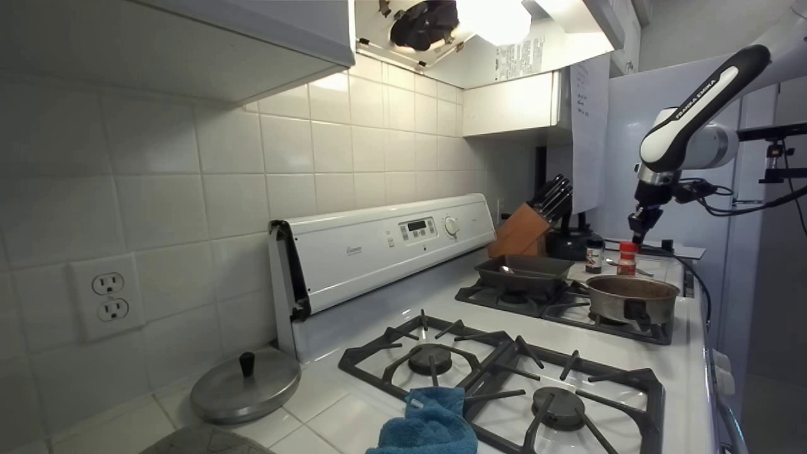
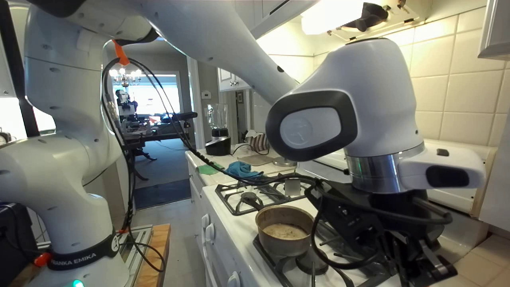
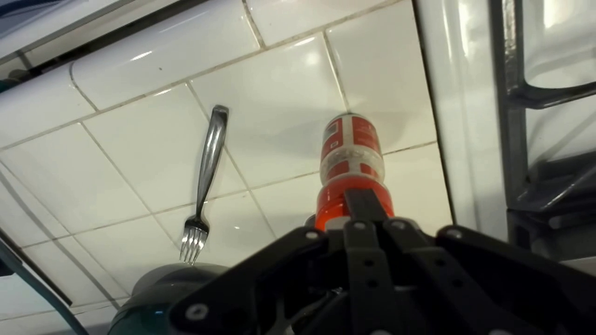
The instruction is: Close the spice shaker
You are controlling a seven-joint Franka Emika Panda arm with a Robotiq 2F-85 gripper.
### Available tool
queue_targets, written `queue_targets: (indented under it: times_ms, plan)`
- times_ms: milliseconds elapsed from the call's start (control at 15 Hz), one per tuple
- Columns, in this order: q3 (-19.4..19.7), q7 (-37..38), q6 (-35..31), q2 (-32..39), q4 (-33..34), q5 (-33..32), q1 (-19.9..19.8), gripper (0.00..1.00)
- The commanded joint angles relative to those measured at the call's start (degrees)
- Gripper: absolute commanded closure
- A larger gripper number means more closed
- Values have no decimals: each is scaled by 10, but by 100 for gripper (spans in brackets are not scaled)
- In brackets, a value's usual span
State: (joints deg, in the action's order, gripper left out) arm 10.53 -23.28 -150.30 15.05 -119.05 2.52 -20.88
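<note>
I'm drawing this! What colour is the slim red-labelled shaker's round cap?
The round cap is red, clearest in the wrist view.

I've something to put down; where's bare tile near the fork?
Wrist view: bare tile between fork and spice shaker, and from fork to rounded counter edge. Crowded: the shaker's red top, overlapped by the claw, and the tines, near a dark vessel.

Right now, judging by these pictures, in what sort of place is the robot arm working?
Probably a home kitchen: a gas stove shows in both exterior views, a knife block stands near it, and a blender shows in an exterior view.
</note>
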Motion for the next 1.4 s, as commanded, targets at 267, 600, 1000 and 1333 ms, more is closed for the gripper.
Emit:
queue_targets:
  times_ms: [267, 600, 1000, 1333]
  plan:
    - [-4, -12, 16, 29, 11, 19, -9, 100]
    - [-3, -10, 16, 32, 19, 19, -12, 100]
    - [-12, -17, 24, 46, 41, 43, -19, 100]
    - [-13, -18, 45, 53, 59, 51, -19, 100]
